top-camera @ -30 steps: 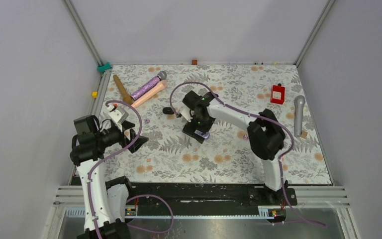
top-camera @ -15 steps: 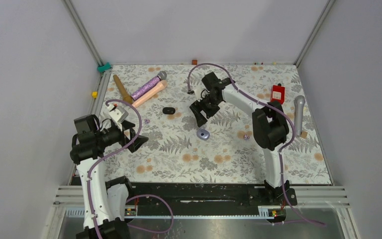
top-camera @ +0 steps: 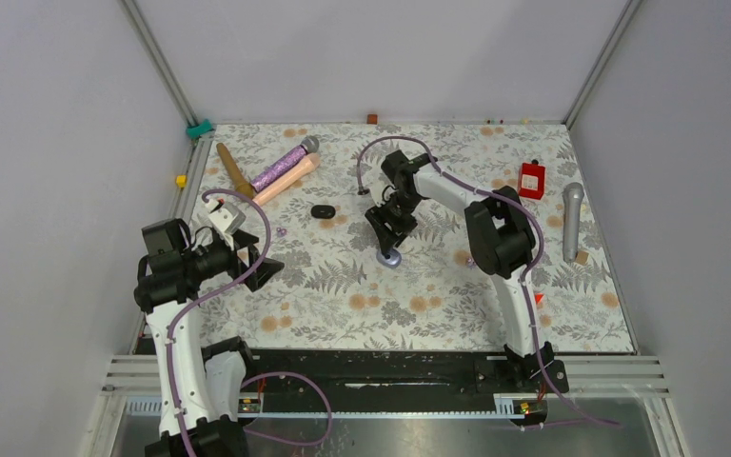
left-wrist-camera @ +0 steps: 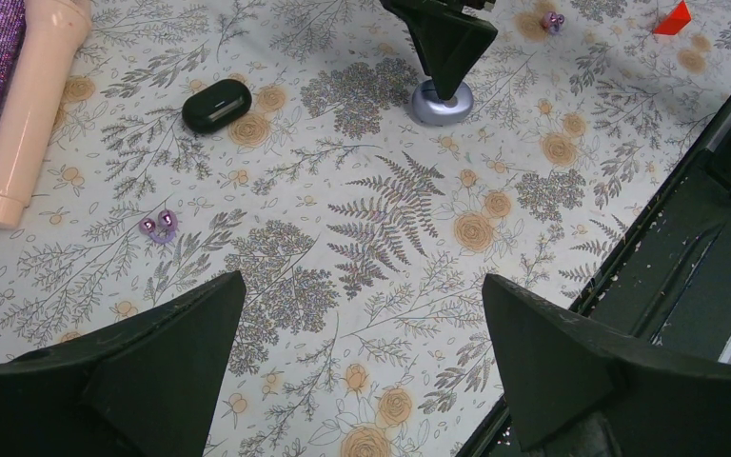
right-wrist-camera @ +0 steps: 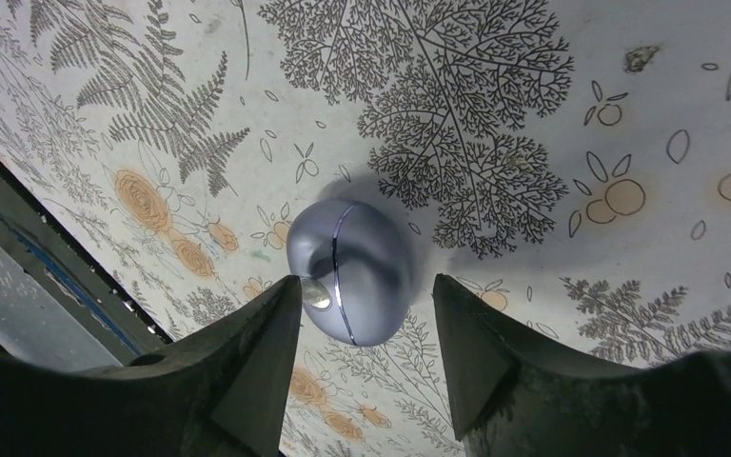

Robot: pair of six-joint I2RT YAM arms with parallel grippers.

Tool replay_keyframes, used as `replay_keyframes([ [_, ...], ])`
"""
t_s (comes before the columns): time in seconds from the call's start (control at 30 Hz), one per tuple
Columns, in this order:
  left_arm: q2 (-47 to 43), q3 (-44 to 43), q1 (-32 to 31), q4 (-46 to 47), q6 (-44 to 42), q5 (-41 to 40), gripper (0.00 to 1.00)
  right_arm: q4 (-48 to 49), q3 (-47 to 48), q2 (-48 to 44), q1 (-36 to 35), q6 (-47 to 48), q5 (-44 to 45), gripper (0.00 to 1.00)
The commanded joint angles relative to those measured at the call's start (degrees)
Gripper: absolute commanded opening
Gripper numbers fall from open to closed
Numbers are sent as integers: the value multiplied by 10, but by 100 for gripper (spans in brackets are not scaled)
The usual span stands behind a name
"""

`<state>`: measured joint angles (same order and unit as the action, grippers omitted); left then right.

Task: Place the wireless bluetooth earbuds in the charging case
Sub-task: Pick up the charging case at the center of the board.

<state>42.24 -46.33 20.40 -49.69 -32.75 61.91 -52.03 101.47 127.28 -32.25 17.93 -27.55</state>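
1. We see the right gripper [top-camera: 391,240] near the middle of the flowered cloth [top-camera: 343,305], pointing down at the round grey case [top-camera: 390,257].
2. In the right wrist view its jaws stand about half wide, one on either side of the grey case [right-wrist-camera: 352,271]. They grip nothing. The finger [right-wrist-camera: 247,362] at 9 o'clock meets the case's edge, and we cannot tell whether it touches. The finger at 3 o'clock stands apart, with cloth showing between it and the case.
3. The grey case rests on the cloth. A thin seam runs over its dome, with a small shiny spot beside the seam.
4. The left gripper [left-wrist-camera: 362,278] hovers over the cloth at 9 o'clock of the grey case, well apart from it. Its jaws are spread wide and hold nothing.
5. The earbuds lie loose on the cloth, none in a case that we can see. A purple pair [left-wrist-camera: 158,226] sits between 9 and 10 o'clock of the grey case, near the left gripper. More purple earbuds [top-camera: 470,261] lie at 3 o'clock of the grey case, by the right arm's elbow.
6. A black case [top-camera: 322,211], oval and closed, lies at 10 o'clock of the grey case, apart from it and from both grippers.
7. At 11 o'clock lie a purple mic [top-camera: 284,164] and a pink mic [top-camera: 286,181], side by side. A grey mic [top-camera: 571,221] and a red box [top-camera: 531,179] lie at the 2 o'clock edge.
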Motion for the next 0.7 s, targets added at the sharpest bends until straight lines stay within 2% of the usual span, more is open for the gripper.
replay_keyframes([
  [0.0, -1, -12, 4, 12, -3, 12, 99, -45, 27, 19, 0, -3, -14, 59],
  [0.1, -1, -12, 4, 13, -4, 12, 99, -45, 20, 19, 0, -4, -8, 51],
  [0.67, -3, -10, 4, 12, -7, 17, 99, -53, 4, 22, -5, 0, -10, 51],
])
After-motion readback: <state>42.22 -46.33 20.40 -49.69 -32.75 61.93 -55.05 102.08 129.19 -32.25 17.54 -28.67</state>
